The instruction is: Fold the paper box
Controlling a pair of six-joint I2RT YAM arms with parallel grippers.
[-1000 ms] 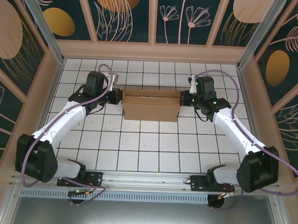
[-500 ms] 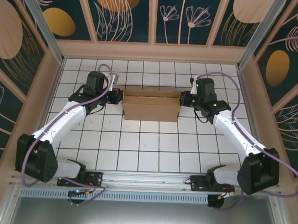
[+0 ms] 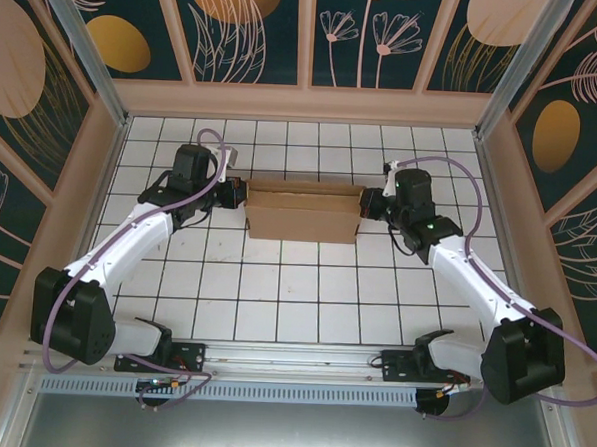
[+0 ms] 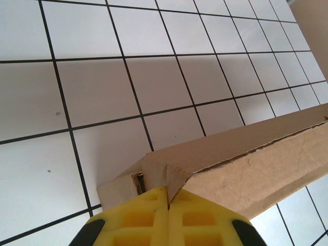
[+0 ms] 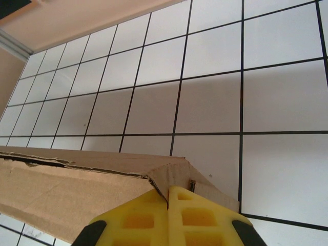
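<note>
The paper box (image 3: pixel 301 212) is a plain brown cardboard piece lying across the tiled table, its far wall raised. My left gripper (image 3: pixel 242 196) is at the box's left end. In the left wrist view its yellow fingers (image 4: pixel 133 218) are shut, with a corner flap of the paper box (image 4: pixel 256 169) pinched in the seam between them. My right gripper (image 3: pixel 365 202) is at the right end. Its yellow fingers (image 5: pixel 205 220) are likewise shut on a corner flap of the paper box (image 5: pixel 66 195).
The white tiled table (image 3: pixel 294 303) is ringed by a low beige wall (image 3: pixel 305 104) at the back and sides. A metal rail (image 3: pixel 291 358) with the arm bases runs along the near edge. Purple cables loop above both wrists.
The right arm's wrist and forearm have shifted slightly to the right and nearer, with its gripper still at the box's right end. The left arm and the box have not moved.
</note>
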